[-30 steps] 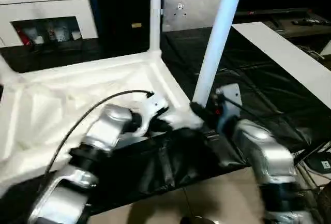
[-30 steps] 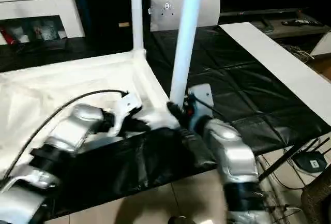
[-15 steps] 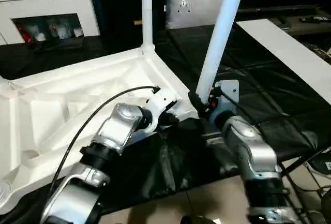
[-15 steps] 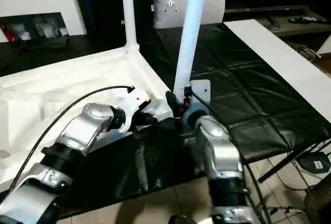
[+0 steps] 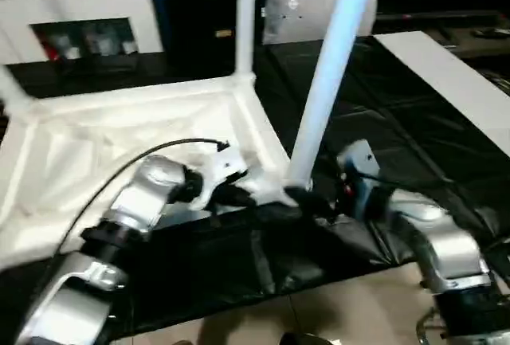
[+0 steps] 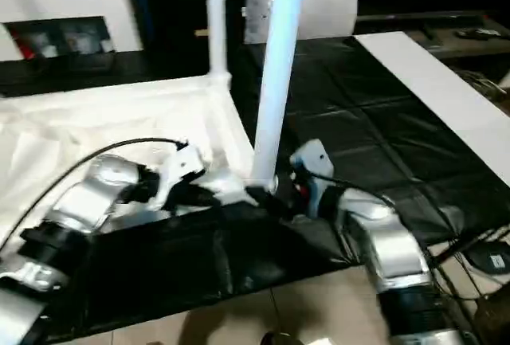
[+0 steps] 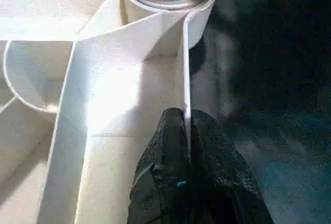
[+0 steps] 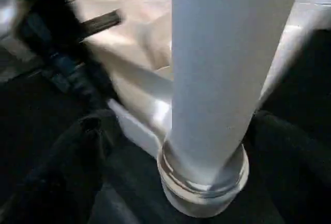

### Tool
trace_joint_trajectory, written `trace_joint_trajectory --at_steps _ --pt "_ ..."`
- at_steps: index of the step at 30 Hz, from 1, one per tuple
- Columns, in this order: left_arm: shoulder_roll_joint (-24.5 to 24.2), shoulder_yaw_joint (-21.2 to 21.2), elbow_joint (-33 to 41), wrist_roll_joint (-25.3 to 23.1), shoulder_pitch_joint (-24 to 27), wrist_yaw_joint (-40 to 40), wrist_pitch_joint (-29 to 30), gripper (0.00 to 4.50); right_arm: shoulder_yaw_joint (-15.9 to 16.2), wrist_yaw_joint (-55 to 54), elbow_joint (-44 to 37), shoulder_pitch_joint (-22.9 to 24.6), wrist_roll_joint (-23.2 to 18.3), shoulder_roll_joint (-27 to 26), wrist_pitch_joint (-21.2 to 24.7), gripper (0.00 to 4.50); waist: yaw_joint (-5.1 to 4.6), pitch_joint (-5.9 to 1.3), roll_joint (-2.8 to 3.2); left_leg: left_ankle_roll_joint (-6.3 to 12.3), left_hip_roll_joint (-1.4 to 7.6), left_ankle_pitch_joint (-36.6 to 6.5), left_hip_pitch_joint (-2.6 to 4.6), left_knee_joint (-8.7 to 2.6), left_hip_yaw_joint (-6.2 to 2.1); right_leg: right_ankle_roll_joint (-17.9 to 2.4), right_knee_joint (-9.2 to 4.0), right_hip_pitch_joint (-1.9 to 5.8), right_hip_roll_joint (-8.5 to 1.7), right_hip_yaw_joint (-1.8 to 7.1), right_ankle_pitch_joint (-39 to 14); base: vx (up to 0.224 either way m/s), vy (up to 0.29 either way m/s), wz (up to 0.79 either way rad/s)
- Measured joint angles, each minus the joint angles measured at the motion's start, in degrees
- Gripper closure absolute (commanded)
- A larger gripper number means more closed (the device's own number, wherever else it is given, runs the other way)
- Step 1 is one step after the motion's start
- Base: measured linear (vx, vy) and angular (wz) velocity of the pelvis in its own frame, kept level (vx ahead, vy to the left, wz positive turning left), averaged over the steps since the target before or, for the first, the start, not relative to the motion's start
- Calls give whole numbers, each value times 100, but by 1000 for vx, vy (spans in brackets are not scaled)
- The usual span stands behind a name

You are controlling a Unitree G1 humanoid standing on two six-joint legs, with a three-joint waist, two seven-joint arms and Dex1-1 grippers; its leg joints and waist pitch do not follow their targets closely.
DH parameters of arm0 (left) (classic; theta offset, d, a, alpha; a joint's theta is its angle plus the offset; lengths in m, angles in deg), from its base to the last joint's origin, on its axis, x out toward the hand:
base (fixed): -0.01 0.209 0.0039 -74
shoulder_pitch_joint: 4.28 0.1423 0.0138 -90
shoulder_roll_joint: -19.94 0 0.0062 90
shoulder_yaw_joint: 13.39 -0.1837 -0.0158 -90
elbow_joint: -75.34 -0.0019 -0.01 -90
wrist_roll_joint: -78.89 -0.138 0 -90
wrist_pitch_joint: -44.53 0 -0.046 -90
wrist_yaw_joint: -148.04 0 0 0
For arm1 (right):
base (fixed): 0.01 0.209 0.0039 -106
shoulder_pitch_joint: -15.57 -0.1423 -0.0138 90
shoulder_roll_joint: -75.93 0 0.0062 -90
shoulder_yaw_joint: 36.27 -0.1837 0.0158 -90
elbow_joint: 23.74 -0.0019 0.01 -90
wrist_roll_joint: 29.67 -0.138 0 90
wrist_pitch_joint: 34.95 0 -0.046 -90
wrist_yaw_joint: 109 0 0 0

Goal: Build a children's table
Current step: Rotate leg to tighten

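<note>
Table upside down on the black sheet; white tabletop (image 5: pixel 119 134) rim up. Left pincer (image 7: pixel 187 146) clamped on the rim wall, just short of the near corner socket. Near leg (image 5: pixel 327 82) stands seated in that socket, between the spread fingers of the right pincer (image 8: pixel 176 131), apparently untouched. Far leg (image 5: pixel 245 18) upright beyond. Judged partway: remaining corners not clearly visible.

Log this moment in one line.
left gripper shut on tabletop rim | right gripper open around near leg seated in corner socket
</note>
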Motion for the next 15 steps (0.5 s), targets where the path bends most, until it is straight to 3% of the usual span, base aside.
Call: trace_joint_trajectory --at_steps 6,15 --pt "-403 -186 -14 100 27 -844 -589 450 164 1298 96 -134 -335 618 73 3 149 3 -16 31 1 18 6 3 7 -15 5 0 -1 0 8 0 0 0" --pt "-643 -481 -6 150 21 -1665 -1078 450 445 2151 364 -367 -485 783 56 80 256 -1 -39 33 0 20 11 13 12 -16 13 7 -1 14 9 0 0 0"
